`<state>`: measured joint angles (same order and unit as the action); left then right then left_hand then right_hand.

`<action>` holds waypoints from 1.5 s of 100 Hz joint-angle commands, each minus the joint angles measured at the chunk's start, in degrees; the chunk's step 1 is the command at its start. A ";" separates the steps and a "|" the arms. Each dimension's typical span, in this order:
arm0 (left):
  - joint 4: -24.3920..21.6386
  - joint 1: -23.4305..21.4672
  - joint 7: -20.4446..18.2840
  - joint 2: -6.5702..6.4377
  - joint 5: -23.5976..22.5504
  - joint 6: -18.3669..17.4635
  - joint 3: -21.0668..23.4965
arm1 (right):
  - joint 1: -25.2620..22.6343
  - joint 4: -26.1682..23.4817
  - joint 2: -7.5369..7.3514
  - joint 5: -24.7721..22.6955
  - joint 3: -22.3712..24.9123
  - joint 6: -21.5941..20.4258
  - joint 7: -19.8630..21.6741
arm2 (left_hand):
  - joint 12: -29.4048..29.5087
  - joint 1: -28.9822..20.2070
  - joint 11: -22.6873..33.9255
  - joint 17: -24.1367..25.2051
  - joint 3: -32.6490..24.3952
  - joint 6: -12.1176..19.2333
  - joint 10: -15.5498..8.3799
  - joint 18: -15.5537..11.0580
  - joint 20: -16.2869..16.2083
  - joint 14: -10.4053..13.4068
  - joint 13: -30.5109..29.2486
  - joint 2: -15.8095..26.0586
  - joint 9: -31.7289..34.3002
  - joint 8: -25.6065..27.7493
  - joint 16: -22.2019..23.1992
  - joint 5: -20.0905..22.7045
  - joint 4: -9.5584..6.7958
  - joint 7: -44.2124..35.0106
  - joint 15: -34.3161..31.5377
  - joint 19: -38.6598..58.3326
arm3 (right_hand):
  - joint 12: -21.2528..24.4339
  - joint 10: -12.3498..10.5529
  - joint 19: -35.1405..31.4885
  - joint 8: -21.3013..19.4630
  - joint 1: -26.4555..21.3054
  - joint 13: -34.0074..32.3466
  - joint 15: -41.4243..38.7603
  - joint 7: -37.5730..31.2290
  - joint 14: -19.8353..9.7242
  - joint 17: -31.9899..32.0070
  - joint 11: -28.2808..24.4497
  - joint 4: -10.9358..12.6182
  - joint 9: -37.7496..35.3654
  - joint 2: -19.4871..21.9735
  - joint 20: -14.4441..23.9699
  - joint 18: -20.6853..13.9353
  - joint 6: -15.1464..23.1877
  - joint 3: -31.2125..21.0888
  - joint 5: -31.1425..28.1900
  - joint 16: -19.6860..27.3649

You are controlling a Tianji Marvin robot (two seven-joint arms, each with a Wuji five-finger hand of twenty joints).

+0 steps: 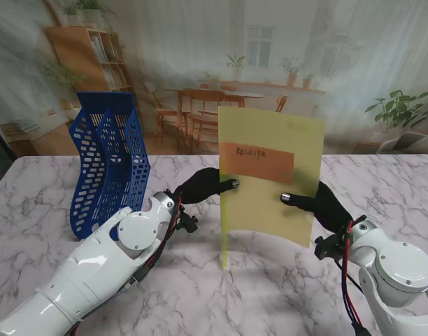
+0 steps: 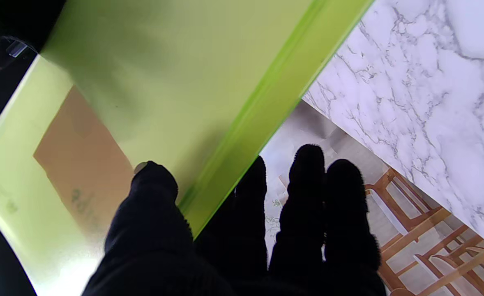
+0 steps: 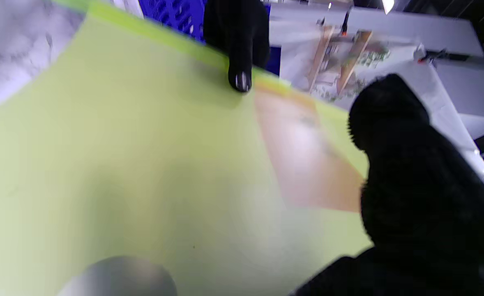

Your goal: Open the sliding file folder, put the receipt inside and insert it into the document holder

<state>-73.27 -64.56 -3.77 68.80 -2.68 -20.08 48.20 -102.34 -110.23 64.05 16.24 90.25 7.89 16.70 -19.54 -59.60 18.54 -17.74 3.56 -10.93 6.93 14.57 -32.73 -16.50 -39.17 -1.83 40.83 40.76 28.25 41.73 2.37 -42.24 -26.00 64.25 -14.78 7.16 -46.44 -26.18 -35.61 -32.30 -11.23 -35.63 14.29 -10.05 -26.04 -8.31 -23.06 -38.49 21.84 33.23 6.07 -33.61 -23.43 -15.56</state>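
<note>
Stand view: yellow-green translucent folder (image 1: 270,178) held upright above mid-tabletop (image 1: 53,210), orange receipt (image 1: 257,162) inside; left robot hand (image 1: 207,185) and right robot hand (image 1: 319,203) each clamped on a side edge. Blue perforated holder (image 1: 105,161) stands left, apart. Left wrist: thumb (image 2: 151,185) on folder face, green spine (image 2: 262,102) between fingers. Right wrist: blurred; folder fills frame, receipt text unreadable.

The translucent yellow-green plastic sliding file folder (image 1: 270,175) is held upright above the white marble table (image 1: 53,210), near its middle, with the orange paper receipt (image 1: 257,161) inside its upper half. The blue perforated plastic document holder (image 1: 105,161) stands to the folder's left, well apart, slightly farther from me
</note>
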 commanded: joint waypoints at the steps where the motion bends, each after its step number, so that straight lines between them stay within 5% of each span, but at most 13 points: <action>1: -0.33 0.41 -1.45 -0.17 -0.06 -0.36 -0.24 | 0.29 -0.71 0.86 -0.03 -0.39 0.42 -2.49 | -0.07 -4.72 0.40 -0.04 -3.39 0.53 -3.32 0.39 0.06 0.64 -1.87 0.68 2.16 0.79 -0.07 2.84 -1.60 -0.88 -1.71 1.71 | -1.36 -2.85 -1.74 -7.64 -0.78 -3.59 -0.40 -6.47 -2.50 -1.75 -2.46 0.96 -4.70 -3.62 0.96 -0.70 3.26 -4.03 -5.14 -0.39; 16: 0.04 0.94 -1.96 -0.46 -1.30 -0.61 -0.55 | 0.54 -1.23 1.24 0.53 -0.53 1.61 -3.80 | -0.09 -4.70 0.41 -0.22 -3.39 0.57 -3.21 0.37 0.09 0.62 -2.05 0.66 2.39 1.00 -0.07 2.89 -1.62 -0.91 -1.74 1.72 | -1.64 -2.36 -1.84 -14.37 0.23 -5.46 -0.50 -12.78 -1.80 -1.94 -2.72 0.12 -10.47 -5.76 -0.42 0.58 3.02 -14.37 -9.87 -0.07; 34: 0.76 1.42 -1.91 -0.24 -1.00 -0.05 -0.75 | 1.01 -0.59 1.00 -0.88 -0.95 1.01 -3.25 | -0.14 -4.65 0.44 -0.11 -3.40 0.37 -3.13 0.61 0.01 0.18 -1.91 0.56 2.50 1.06 0.02 3.06 -1.66 -0.85 -1.86 1.90 | -1.81 -2.37 -1.62 -11.40 1.41 -5.86 -0.32 -6.41 -1.88 -2.28 -2.99 -0.57 -9.74 -6.63 -0.77 0.59 1.22 -11.23 -6.57 0.09; 42: 0.57 1.48 -2.33 -0.33 -0.76 -0.29 -0.91 | 1.44 -0.83 1.30 -1.35 -1.53 2.19 -4.80 | -0.13 -4.53 0.38 0.04 -3.37 0.57 -3.18 0.61 0.05 0.25 -1.78 0.56 2.47 1.04 0.01 3.12 -1.65 -0.79 -1.81 1.81 | -2.86 -3.25 -5.09 -11.86 -0.44 -13.74 -4.07 -9.25 -3.57 -5.63 -5.84 0.49 -18.40 -5.17 0.13 0.87 3.74 -15.85 -10.69 -1.51; 44: 0.51 1.49 -2.36 -0.35 -0.77 -0.38 -0.95 | 1.54 -1.05 1.40 -1.66 -1.65 3.10 -5.33 | -0.13 -4.55 0.39 0.03 -3.39 0.59 -3.19 0.60 0.05 0.26 -1.75 0.56 2.54 1.03 0.00 3.16 -1.66 -0.79 -1.78 1.81 | -3.24 -3.47 -6.51 -10.35 -0.53 -16.33 -5.39 -10.35 -4.27 -6.56 -6.81 -1.09 -21.57 -4.62 0.24 0.60 4.02 -16.88 -11.55 -2.16; 49: 0.25 1.45 -2.59 -0.43 -0.70 -0.48 -0.99 | 1.75 -1.39 1.65 -1.66 -1.88 4.58 -6.31 | -0.12 -4.54 0.35 0.07 -3.41 0.53 -3.11 0.60 0.06 0.30 -1.70 0.62 2.53 1.00 -0.02 3.15 -1.65 -0.73 -1.72 1.78 | -4.06 -3.91 -10.43 -4.70 -2.73 -22.04 -8.56 -16.15 -5.76 -7.79 -8.71 -5.20 -28.77 -4.15 0.98 -0.99 5.83 -17.26 -13.58 -3.58; 63: -1.17 0.86 -2.83 -0.81 -1.43 -0.15 -0.65 | 2.29 -1.10 2.33 -2.23 -2.69 5.11 -9.42 | -0.09 -4.18 0.27 0.13 -3.30 0.68 -3.31 0.57 0.10 0.46 -1.72 0.84 2.62 0.85 -0.07 3.26 -1.58 -0.62 -1.61 1.69 | -7.05 -2.41 -25.08 0.96 -8.18 -35.23 -20.24 -24.41 -5.47 -15.51 -11.78 -4.83 -45.07 -0.51 5.21 -6.71 7.20 -21.20 -23.26 -8.41; 79: -2.25 -0.05 -1.71 -0.85 -2.54 0.06 0.06 | 2.23 -0.39 3.08 -1.33 -3.37 3.22 -12.57 | 0.09 -1.99 0.01 0.42 -3.01 2.03 -1.71 0.82 0.18 0.34 -1.65 -0.23 2.39 -2.06 -0.01 3.40 -1.60 1.37 -1.61 1.44 | -14.35 -0.14 -31.65 -2.71 -10.01 -40.03 -26.12 -26.46 -4.89 -22.09 -17.64 -5.17 -46.61 0.15 5.06 -12.61 8.10 -26.47 -24.62 -10.66; 94: -2.19 -0.30 -1.56 -0.97 -3.10 0.56 0.55 | 1.94 -0.13 4.14 0.89 -3.95 -0.93 -17.16 | 0.48 9.00 -2.20 1.70 -2.88 -0.06 3.40 0.82 0.59 -0.17 0.50 -5.81 -2.51 -11.13 -0.11 -6.45 -1.87 16.78 -0.32 0.10 | -18.19 -1.02 -31.28 -6.19 -10.53 -39.99 -25.93 -27.50 -5.68 -23.49 -19.48 -5.32 -45.25 1.00 3.74 -14.22 9.14 -27.34 -23.36 -11.29; 105: -2.06 -0.40 -2.06 -1.05 -2.67 0.65 0.72 | 1.37 -0.91 4.77 4.46 -3.62 -2.25 -19.18 | 0.20 13.01 -2.50 2.12 -3.03 2.38 2.81 0.45 0.80 -0.11 1.08 -12.26 -3.52 -19.08 0.29 -14.16 -1.70 29.90 -0.23 -0.42 | -19.06 -1.14 -30.92 -6.84 -10.60 -39.83 -25.62 -27.88 -6.06 -23.68 -19.84 -5.34 -44.80 1.40 3.23 -14.73 9.71 -27.27 -22.93 -11.53; 125: -1.13 -0.57 -3.31 -1.26 -1.78 0.61 0.72 | 0.33 -1.80 4.95 5.85 -2.82 -4.92 -20.02 | 0.21 9.28 -2.30 0.77 -5.40 9.51 2.41 0.63 0.41 -0.28 -0.95 -14.46 -0.95 -20.88 1.39 -9.92 -2.16 30.29 -1.69 0.64 | -19.37 -1.76 -30.66 -6.97 -10.44 -39.74 -25.22 -28.04 -6.61 -23.85 -19.85 -5.41 -44.60 1.83 2.81 -15.15 10.23 -26.92 -22.60 -11.70; 132: -1.00 -0.94 -3.52 -1.23 -1.09 0.84 0.84 | 0.08 -1.94 4.99 6.14 -2.47 -5.07 -20.14 | 0.36 5.88 -2.28 0.96 -6.54 9.58 1.86 1.18 0.21 -0.47 -1.27 -13.73 0.67 -16.08 1.64 -3.34 -1.87 22.04 -1.78 1.04 | -19.39 -1.81 -30.39 -6.94 -10.51 -39.70 -25.04 -28.07 -6.58 -23.70 -19.79 -5.38 -44.56 1.91 2.60 -15.15 10.27 -26.84 -22.54 -11.76; 150: -0.96 -1.34 -3.16 -1.33 -2.12 1.15 1.00 | -0.35 -2.09 5.17 7.09 -1.93 -5.36 -20.75 | 0.84 -0.78 -2.43 1.86 -6.41 10.79 1.43 1.58 0.72 -0.36 -0.67 -14.38 0.32 -9.58 1.23 1.15 -1.99 14.55 -0.84 -0.28 | -19.41 -1.66 -30.24 -6.78 -10.51 -39.86 -24.91 -28.11 -6.39 -24.02 -19.77 -5.35 -44.62 2.12 2.27 -14.92 10.24 -26.57 -22.42 -11.99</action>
<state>-74.19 -65.30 -6.00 67.51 -7.37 -19.64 49.06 -102.24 -112.05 68.93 23.10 88.15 2.68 -3.65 -19.52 -58.17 17.21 -16.58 -2.41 -2.26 9.00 15.42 -32.62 -16.59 -39.10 -15.96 40.08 30.28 29.06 41.17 1.66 -25.76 -26.03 64.24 -32.90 7.46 -76.43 -30.15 -43.36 -69.82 -32.73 -57.36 10.50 -33.22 -42.05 -14.50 -68.08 -40.43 24.61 20.76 9.57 -56.30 -45.26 -25.98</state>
